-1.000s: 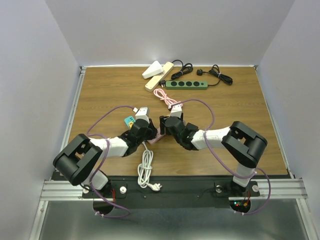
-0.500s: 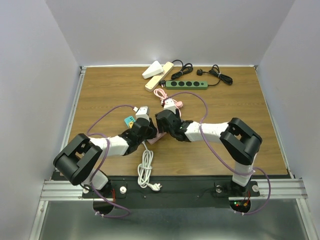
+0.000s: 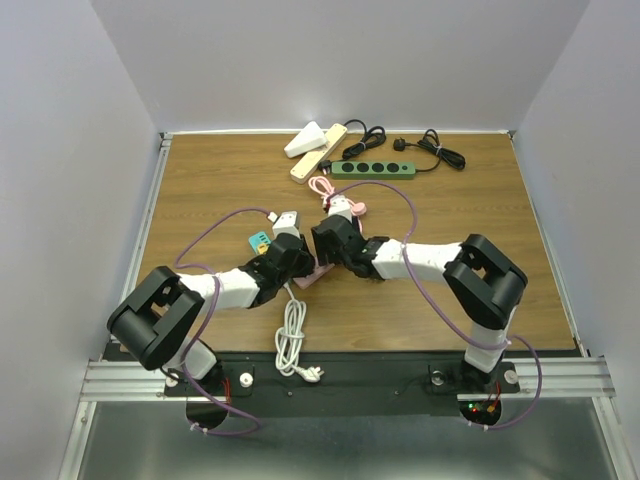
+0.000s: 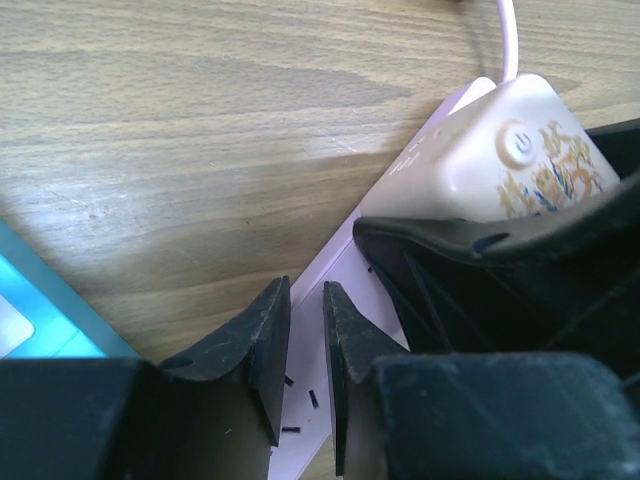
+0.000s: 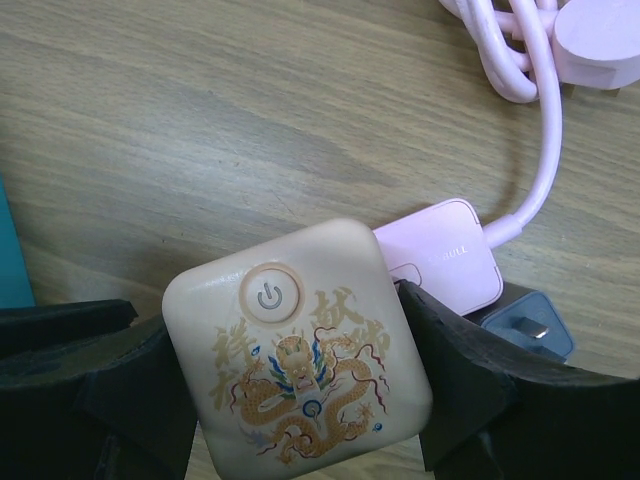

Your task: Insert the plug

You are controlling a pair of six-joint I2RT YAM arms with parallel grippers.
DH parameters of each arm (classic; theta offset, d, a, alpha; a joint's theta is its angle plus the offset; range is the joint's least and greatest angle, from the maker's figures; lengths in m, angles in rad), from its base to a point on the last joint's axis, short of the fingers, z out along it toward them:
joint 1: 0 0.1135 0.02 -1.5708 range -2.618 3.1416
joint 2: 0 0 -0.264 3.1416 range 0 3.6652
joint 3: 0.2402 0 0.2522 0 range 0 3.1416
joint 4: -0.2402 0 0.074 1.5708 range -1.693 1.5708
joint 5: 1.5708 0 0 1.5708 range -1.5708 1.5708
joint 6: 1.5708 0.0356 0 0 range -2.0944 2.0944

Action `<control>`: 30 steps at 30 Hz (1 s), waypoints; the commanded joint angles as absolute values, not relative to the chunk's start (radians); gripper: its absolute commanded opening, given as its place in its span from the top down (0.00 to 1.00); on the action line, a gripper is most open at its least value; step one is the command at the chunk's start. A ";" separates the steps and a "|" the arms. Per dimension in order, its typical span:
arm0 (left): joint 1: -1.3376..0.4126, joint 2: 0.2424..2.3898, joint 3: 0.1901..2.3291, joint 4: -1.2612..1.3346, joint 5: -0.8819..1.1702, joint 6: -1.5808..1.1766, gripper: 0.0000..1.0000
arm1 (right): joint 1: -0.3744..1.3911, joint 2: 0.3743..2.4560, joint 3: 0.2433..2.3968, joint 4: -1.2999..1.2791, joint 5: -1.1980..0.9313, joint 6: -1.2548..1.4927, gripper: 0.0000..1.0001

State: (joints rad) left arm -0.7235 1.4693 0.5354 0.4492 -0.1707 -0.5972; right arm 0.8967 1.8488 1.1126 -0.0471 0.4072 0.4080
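Observation:
A pink power strip (image 3: 312,272) lies on the wooden table between my two grippers. It also shows in the left wrist view (image 4: 425,160) and the right wrist view (image 5: 445,255). My right gripper (image 3: 325,250) is shut on a cream cube plug (image 5: 300,350) printed with a gold dragon and a power button. It holds the plug right over the strip's cable end. The plug also shows in the left wrist view (image 4: 500,160). My left gripper (image 4: 306,290) has its fingers nearly together, with nothing between them. Its tips sit over the strip's socket face. I see it in the top view too (image 3: 298,262).
The strip's pink cable coils to a pink plug (image 5: 600,35). A grey-blue adapter (image 5: 530,325) lies by the strip. A teal object (image 3: 259,241) is left of my left gripper. A white coiled cable (image 3: 291,335) lies near the front. A green strip (image 3: 372,170), a cream strip (image 3: 318,152) and black cables (image 3: 430,150) lie at the back.
My right gripper has hardly moved with the cream plug, still close to the left gripper over the pink strip. The left arm has hardly moved.

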 commanded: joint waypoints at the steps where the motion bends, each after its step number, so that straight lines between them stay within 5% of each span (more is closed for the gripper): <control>1: -0.788 1.474 0.496 0.331 0.009 -0.653 0.72 | 0.900 1.885 1.009 -0.181 0.232 0.538 0.52; 12: -0.790 1.473 0.486 0.330 -0.020 -0.657 0.73 | 0.900 1.675 1.015 -0.193 0.284 0.514 0.01; 30: -0.804 1.474 0.482 0.341 -0.031 -0.690 0.75 | 0.900 1.480 0.908 -0.288 0.282 0.689 0.00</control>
